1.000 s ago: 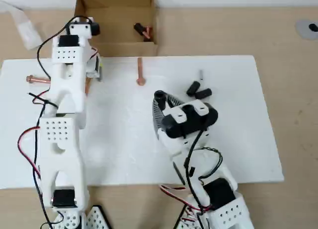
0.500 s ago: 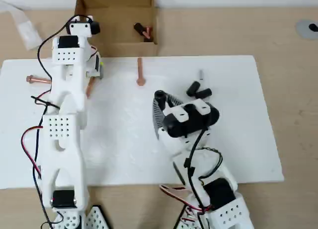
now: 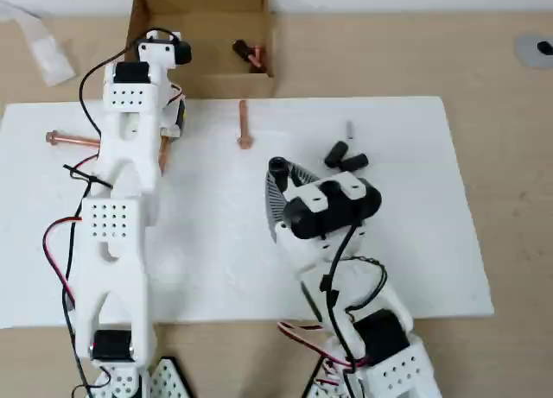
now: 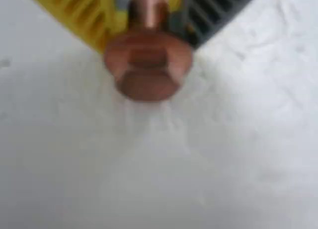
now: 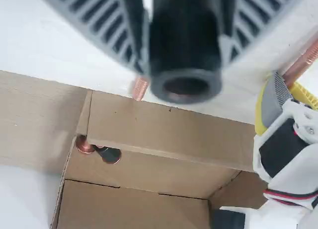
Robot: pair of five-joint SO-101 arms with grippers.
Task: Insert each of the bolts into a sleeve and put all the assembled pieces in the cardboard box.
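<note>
While L gripper (image 4: 149, 15), arm outstretched nr cardboard box (image 3: 216, 85), pinches bolt (image 4: 147, 72), R gripper (image 5: 181, 40) clamps sleeve (image 5: 185, 65).

Left arm (image 3: 130, 156) swung slightly to its right. Wrist end now sits closer to the cardboard box (image 3: 203, 83) front wall. Left gripper (image 3: 172, 122), clamped on bolt (image 3: 162, 159), was carried along the same way; bolt shifted with it.

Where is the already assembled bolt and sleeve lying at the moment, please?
In the high view, the assembled piece lies inside the cardboard box, against its right-hand wall.
</note>
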